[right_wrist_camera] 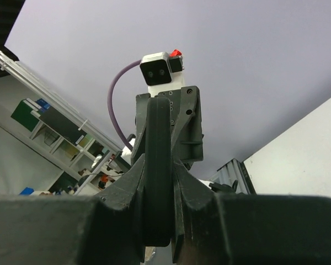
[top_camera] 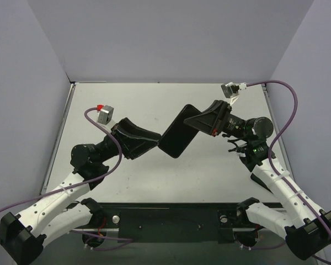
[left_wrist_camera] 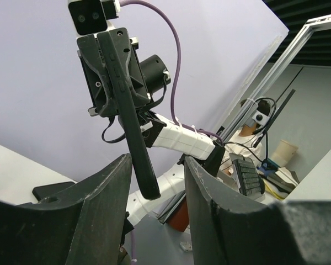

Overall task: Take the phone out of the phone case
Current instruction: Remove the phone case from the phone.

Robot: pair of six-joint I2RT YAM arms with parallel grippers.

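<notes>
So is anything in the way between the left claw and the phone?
Nothing visible. The right gripper holds the cased phone in the air, and its free end hangs between the left gripper's open fingers, with a gap on each side.

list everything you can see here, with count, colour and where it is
cased phone: 1, black, held tilted in the air above the middle of the table
table: 1, pale grey, under both arms
walls: pale lilac, around the far and side edges of the table
cables: 2, purple, one looping off each wrist
right gripper: 1, black, shut on the phone's upper end
left gripper: 1, black, open, fingers either side of the phone's lower end
</notes>
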